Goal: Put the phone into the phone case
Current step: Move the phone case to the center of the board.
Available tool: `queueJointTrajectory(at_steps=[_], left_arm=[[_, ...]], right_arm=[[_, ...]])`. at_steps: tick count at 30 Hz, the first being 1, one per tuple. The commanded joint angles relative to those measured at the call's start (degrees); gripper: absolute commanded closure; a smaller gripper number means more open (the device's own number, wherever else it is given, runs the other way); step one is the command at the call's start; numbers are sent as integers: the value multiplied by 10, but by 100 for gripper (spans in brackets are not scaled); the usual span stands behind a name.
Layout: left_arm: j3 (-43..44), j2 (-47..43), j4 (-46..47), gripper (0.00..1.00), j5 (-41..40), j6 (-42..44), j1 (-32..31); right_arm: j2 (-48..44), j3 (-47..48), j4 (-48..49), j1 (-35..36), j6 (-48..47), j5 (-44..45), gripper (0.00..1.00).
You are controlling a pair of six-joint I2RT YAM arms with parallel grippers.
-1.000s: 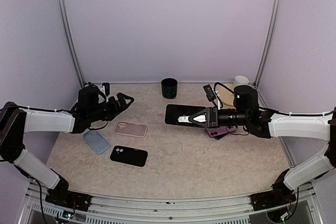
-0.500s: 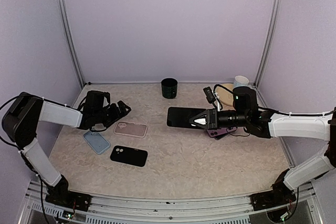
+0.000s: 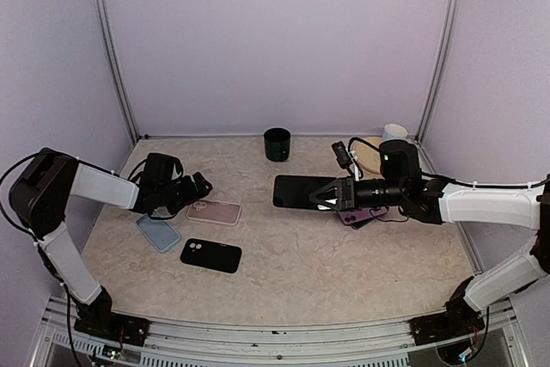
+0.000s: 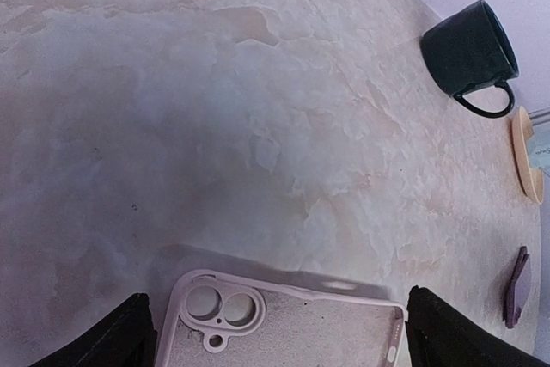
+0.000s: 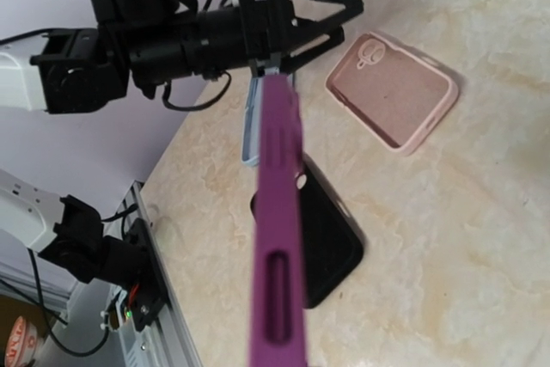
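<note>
My right gripper is shut on the phone and holds it flat above the table, black screen up. In the right wrist view the phone shows edge-on as a purple bar. An empty pink phone case lies open side up at centre left; it also shows in the left wrist view and the right wrist view. My left gripper is open and low over the pink case's far edge. Its black fingertips stand at either end of the case.
A black case and a blue case lie near the pink one. A purple case lies under my right arm. A dark mug, a white cup and a tan plate stand at the back.
My left gripper has swung down and toward the pink case, from higher up to just over the case. The right gripper with the phone has barely shifted.
</note>
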Motion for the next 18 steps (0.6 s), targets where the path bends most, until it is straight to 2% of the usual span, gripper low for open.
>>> queueJointTrajectory(at_steps=[1, 9, 18], left_arm=[[5, 15, -4, 1, -6, 11, 3], [8, 33, 4, 1, 11, 11, -1], [-9, 46, 34, 1, 30, -9, -36]], right_arm=[[3, 33, 17, -6, 5, 0, 100], [17, 47, -15, -5, 29, 23, 100], [46, 65, -38, -5, 51, 33, 100]])
